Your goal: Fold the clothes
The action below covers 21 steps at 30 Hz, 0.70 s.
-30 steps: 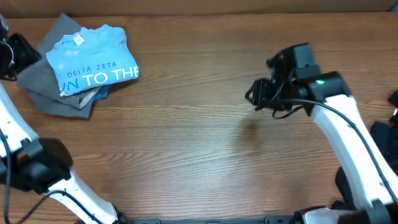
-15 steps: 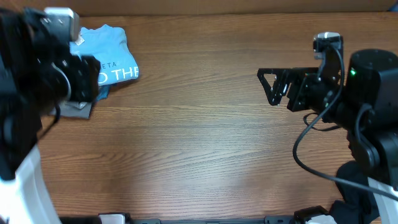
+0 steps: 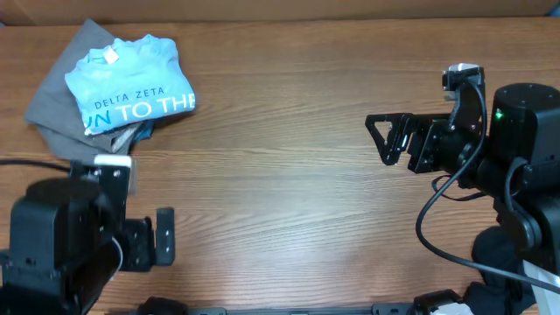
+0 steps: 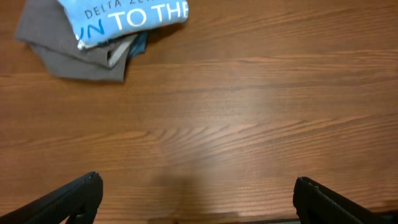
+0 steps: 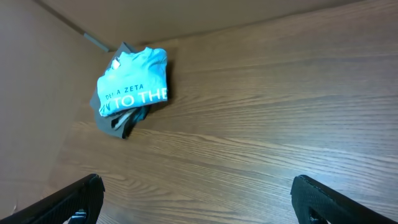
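Clothes: light blue T-shirt folded atop grey T-shirt.
Left tool, right tool: spread, empty.
Technique: grip next hem evenly.

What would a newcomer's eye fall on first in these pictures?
The bright light blue T-shirt with white lettering stands out, lying on a crumpled grey shirt at the far left corner of the brown wooden table. Next come the left gripper and right gripper, both open and empty, well away from the clothes.
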Each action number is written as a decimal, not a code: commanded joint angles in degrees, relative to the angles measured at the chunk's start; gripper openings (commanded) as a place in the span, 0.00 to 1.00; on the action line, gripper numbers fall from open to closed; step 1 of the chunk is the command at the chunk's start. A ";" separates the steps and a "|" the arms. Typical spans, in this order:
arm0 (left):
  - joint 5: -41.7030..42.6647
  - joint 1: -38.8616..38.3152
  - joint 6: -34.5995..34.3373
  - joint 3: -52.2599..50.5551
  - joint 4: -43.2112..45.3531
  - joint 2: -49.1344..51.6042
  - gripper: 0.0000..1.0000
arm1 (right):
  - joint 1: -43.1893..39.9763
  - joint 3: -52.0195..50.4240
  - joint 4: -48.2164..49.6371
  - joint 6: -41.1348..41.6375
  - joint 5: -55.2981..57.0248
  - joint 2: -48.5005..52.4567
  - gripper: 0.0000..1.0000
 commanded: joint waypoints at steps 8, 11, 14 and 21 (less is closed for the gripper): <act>-1.29 -0.35 -1.62 -2.36 0.76 0.39 1.00 | -0.07 0.81 -0.37 -0.22 0.26 -0.37 1.00; -1.29 -0.35 -1.62 -2.36 0.76 0.39 1.00 | -0.07 0.79 -0.35 -0.22 0.26 -0.26 1.00; -1.29 -0.35 -1.62 -2.36 0.76 0.39 1.00 | -0.07 0.72 -0.39 -0.22 0.26 -0.07 1.00; -1.29 -0.35 -1.62 -2.36 0.76 0.39 1.00 | 0.00 0.37 0.44 -0.28 9.22 -0.07 1.00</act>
